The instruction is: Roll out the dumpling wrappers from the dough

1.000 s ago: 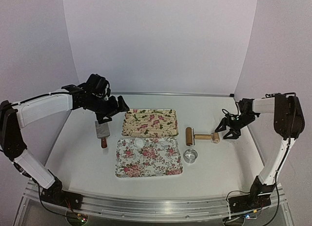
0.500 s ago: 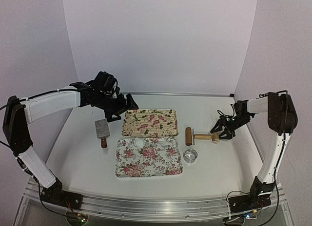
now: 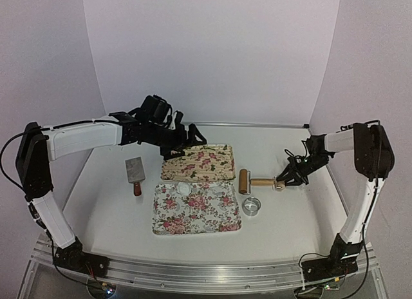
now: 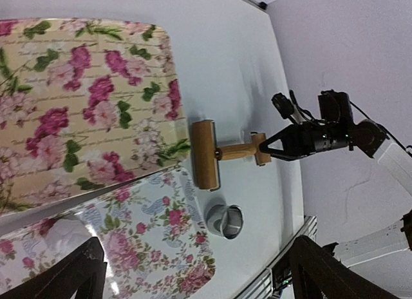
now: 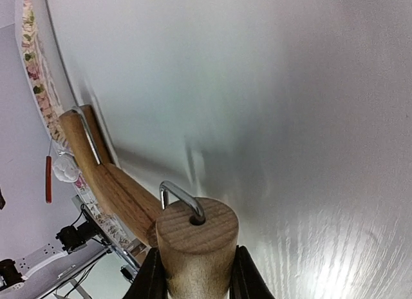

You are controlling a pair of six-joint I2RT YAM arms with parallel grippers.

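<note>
The right gripper has just pinched in on the handle end of the rolling pin. Its fingers now press the wood from both sides, and the pin has slid a touch toward the trays. Meanwhile the left gripper has swung out over the far tray, jaws spread wide, carrying nothing. The dough, a small white lump, sits untouched on the near tray. I'd say rolling only awaits the pin being carried across.

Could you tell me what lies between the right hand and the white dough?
The wooden roller the right hand grips, then pale flowered tray, in the top view.
</note>
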